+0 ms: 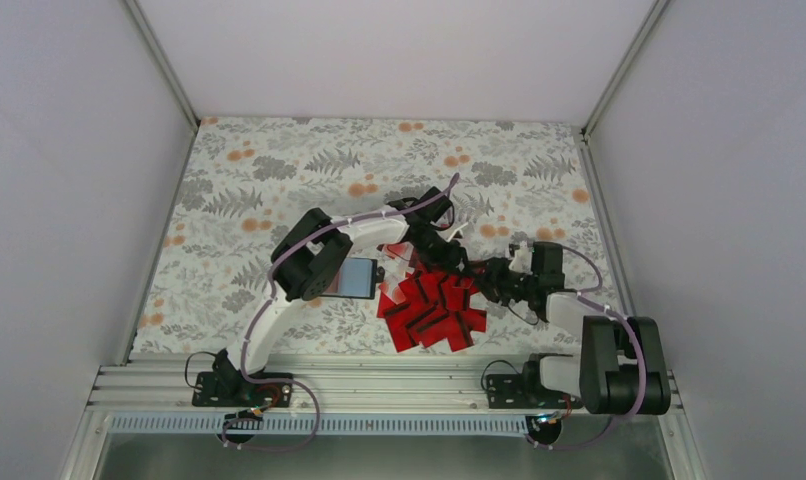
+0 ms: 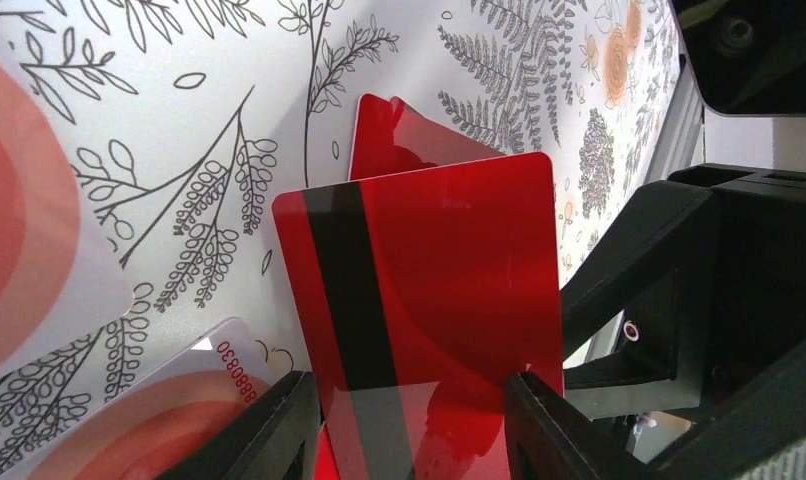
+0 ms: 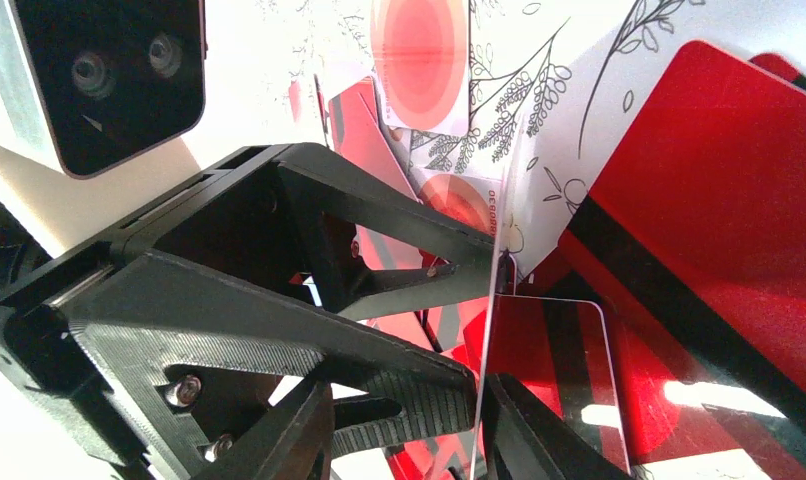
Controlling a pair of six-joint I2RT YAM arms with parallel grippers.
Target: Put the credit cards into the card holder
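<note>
One glossy red card is held upright in the left hand, beside the heap.

A stiff, round-cornered red card (image 2: pixel 429 290) with a matte black stripe is clamped by two opposite edges between the black plastic fingers of the left hand (image 2: pixel 414 430). The right hand (image 3: pixel 409 440) is set at the same card's thin edge, fingers apart on either side; whether it is gripped cannot be told. The other credit cards (image 1: pixel 434 310) are fanned in a flat heap on the leaf-printed cloth surface (image 1: pixel 279 170). The card holder (image 1: pixel 354 278) is laid open just to their left, a shiny grey-blue panel showing.
</note>
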